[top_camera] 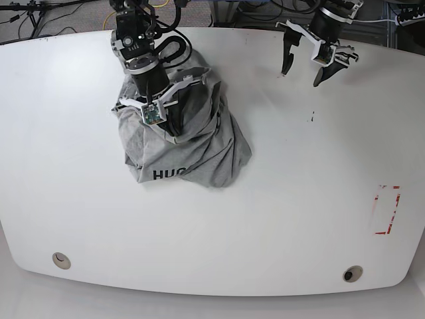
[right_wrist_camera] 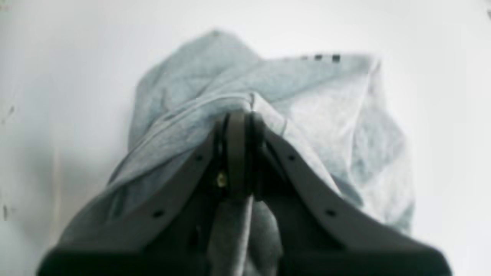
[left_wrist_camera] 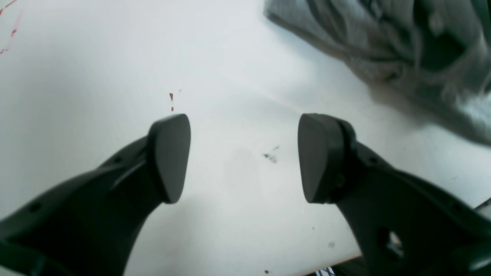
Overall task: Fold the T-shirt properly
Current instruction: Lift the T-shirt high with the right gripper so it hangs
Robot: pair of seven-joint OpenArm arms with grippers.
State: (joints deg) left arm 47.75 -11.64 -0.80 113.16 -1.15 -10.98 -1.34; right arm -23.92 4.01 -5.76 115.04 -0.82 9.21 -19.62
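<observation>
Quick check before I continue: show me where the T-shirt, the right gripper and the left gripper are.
T-shirt (top_camera: 199,156): base view, on the crumpled grey body.
Right gripper (right_wrist_camera: 239,115): right wrist view, where the shut jaws pinch cloth.
Left gripper (left_wrist_camera: 244,157): left wrist view, midway between the open jaws.

A grey T-shirt (top_camera: 192,149) lies bunched on a white table (top_camera: 279,219), dark lettering showing along its near edge. The right gripper (top_camera: 174,126) is clamped on a fold of the cloth, the heap spreading below and to both sides of it. The left gripper (top_camera: 301,70), jaws spread wide, hangs over bare tabletop, well apart from the shirt. Red tape marks (top_camera: 387,210) sit far from both.
</observation>
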